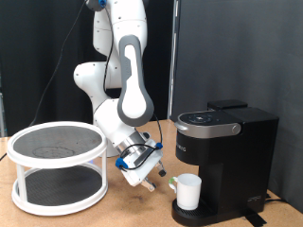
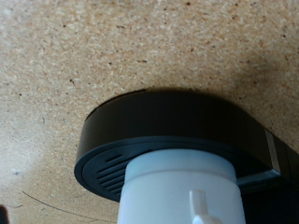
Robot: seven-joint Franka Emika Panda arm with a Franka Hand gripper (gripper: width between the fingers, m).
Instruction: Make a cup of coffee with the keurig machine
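Already seated on drip tray of boxy matte-black keurig machine (image 1: 222, 161): plain white cylindrical cup (image 1: 188, 191), just ahead of two-finger gripper (image 1: 154, 177). Fingers open; best eased clear without nudging cup.

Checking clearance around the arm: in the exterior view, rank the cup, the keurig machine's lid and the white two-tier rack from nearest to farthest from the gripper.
From the gripper:
1. cup, just to its right on the drip tray.
2. keurig machine lid, up and to the right.
3. white two-tier rack, at the far left of the table.
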